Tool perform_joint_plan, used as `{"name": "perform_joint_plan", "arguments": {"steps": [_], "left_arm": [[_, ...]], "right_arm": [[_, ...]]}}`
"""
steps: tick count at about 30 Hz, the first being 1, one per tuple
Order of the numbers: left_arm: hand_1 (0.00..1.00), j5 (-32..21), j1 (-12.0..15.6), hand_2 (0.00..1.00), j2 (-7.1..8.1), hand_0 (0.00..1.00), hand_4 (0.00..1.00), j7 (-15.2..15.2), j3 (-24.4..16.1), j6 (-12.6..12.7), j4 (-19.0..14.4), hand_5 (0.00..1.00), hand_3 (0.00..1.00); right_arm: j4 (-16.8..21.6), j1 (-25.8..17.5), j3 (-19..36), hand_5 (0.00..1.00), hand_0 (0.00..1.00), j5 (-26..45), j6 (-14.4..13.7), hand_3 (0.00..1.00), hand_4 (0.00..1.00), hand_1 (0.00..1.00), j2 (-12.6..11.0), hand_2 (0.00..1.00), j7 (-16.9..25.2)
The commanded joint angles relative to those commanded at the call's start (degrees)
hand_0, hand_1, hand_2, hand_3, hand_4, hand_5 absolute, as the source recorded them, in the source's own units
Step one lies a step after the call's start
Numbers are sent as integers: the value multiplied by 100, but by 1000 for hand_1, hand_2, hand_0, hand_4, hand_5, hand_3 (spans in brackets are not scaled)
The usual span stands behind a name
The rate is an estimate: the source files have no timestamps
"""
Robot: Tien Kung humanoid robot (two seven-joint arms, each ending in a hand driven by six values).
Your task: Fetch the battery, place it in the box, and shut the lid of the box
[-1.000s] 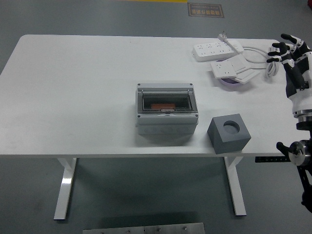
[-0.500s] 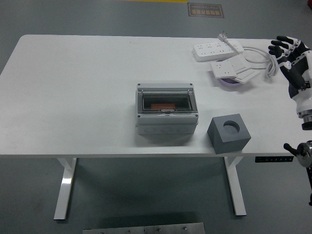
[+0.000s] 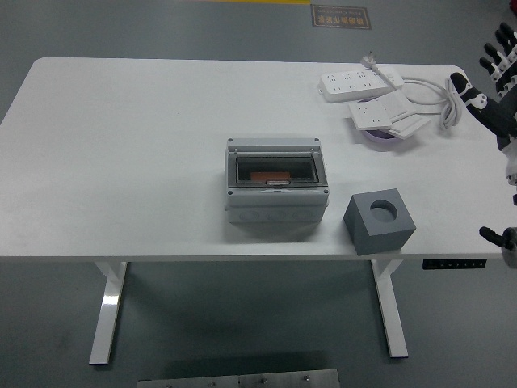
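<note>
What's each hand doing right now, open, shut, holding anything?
Left hand: not in view.
Right hand: open, fingers spread, holding nothing, at the table's far right edge.

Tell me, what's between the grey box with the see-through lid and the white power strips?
Nothing: in the head view, only bare white table separates the box from the strips.

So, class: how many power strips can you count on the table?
2. One power strip lies at the far right of the table; a second power strip sits just in front of it, nearer the box. None seems hidden.
</note>
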Motion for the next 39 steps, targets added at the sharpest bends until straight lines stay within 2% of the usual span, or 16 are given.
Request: {"name": "perform_joint_plan", "arguments": {"steps": [2, 3, 8, 9, 14, 15, 20, 21, 26, 27, 32, 33, 38, 39], "left_arm": [[696, 12, -5, 583, 2, 630, 502, 2, -9, -2, 1, 2, 549], [696, 14, -6, 583, 2, 629, 501, 1, -10, -3, 1, 2, 549], [696, 18, -12, 583, -7, 629, 501, -1, -19, 1, 0, 2, 549], [696, 19, -12, 583, -9, 631, 502, -2, -20, 2, 0, 2, 549], [696, 25, -12, 583, -15, 631, 502, 4, -33, 2, -2, 2, 549], [697, 22, -12, 582, -15, 631, 498, 3, -33, 3, -2, 2, 546], [697, 18, -13, 582, -17, 631, 498, 5, -31, 11, -2, 2, 546], [697, 20, -13, 582, -18, 630, 498, 6, -31, 12, -2, 2, 547], [697, 27, -12, 582, -25, 630, 498, 11, -33, 15, -2, 2, 547], [698, 33, -12, 582, -26, 630, 498, 14, -36, 14, -3, 2, 545], [698, 55, -10, 582, -25, 630, 498, 25, -50, 17, -1, 2, 545], [697, 53, -11, 580, -25, 630, 498, 24, -49, 19, -1, 2, 544], [697, 60, -13, 580, -29, 630, 498, 26, -51, 20, 0, 2, 544], [697, 59, -12, 579, -30, 629, 496, 26, -51, 22, 0, 2, 544]], "right_arm": [[-18, 23, 39, 85, 884, -10, -69, 998, 890, 924, 0, 905, 24], [-25, 32, 58, 2, 551, -15, -86, 899, 672, 665, 1, 671, 26], [-39, 64, 107, 2, 551, -82, -188, 899, 672, 665, -15, 671, -24], [-40, 69, 110, 2, 439, -94, -213, 811, 401, 603, -18, 611, -30], [-47, 85, 127, 2, 439, -94, -301, 811, 401, 603, -26, 611, -23], [-53, 87, 131, 2, 581, -75, -305, 816, 393, 611, -24, 617, -17], [-71, 95, 156, 2, 581, 3, -320, 816, 393, 611, -7, 617, 22], [-71, 95, 163, 2, 576, 12, -314, 773, 373, 566, -6, 580, 24], [-95, 94, 206, 2, 576, 61, -216, 773, 373, 566, 1, 580, 7], [-99, 94, 215, 2, 622, 69, -198, 727, 368, 539, 1, 529, 5], [-123, 90, 242, 2, 622, 98, -140, 727, 368, 539, 5, 529, 6], [-128, 90, 245, 2, 668, 106, -134, 692, 420, 569, 5, 545, 7], [-159, 88, 267, 2, 668, 171, -109, 692, 420, 569, 9, 545, 18], [-164, 87, 272, 2, 642, 185, -105, 587, 494, 582, 10, 561, 19]]}}
